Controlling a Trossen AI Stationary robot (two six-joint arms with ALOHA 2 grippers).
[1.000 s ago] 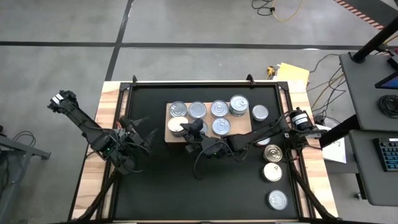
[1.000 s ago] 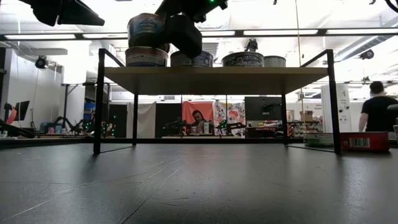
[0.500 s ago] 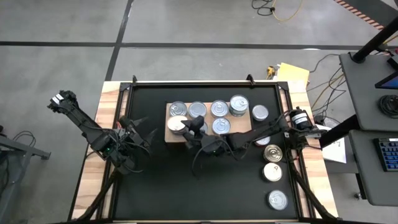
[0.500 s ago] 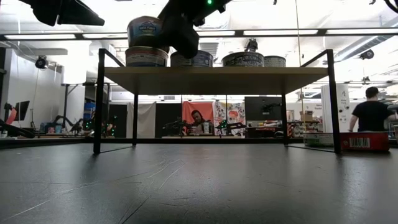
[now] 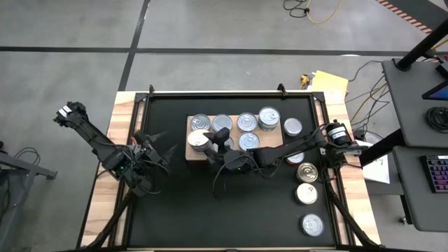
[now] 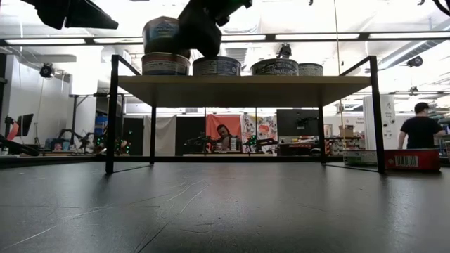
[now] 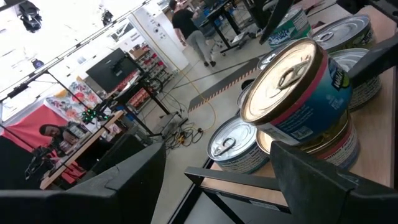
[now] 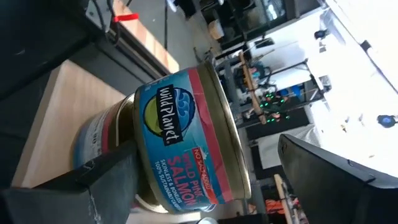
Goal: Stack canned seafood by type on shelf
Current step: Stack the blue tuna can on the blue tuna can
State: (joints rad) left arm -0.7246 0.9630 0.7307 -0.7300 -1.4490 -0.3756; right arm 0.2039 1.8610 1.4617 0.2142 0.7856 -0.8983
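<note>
Two tins are stacked at the shelf's [image 5: 269, 145] front left corner, the salmon tin [image 8: 186, 140] on top. Right gripper [image 5: 212, 145] straddles that tin, jaws released and spread. Left gripper [image 5: 155, 143] waits left of the shelf, jaws spread, empty.

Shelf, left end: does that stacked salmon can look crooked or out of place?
Slightly. On the light-wood shelf, the blue-and-pink-labelled round salmon tin sits off-centre on the gold-lidded tin below it, leaving part of that lid uncovered. Nothing else stands out.
</note>
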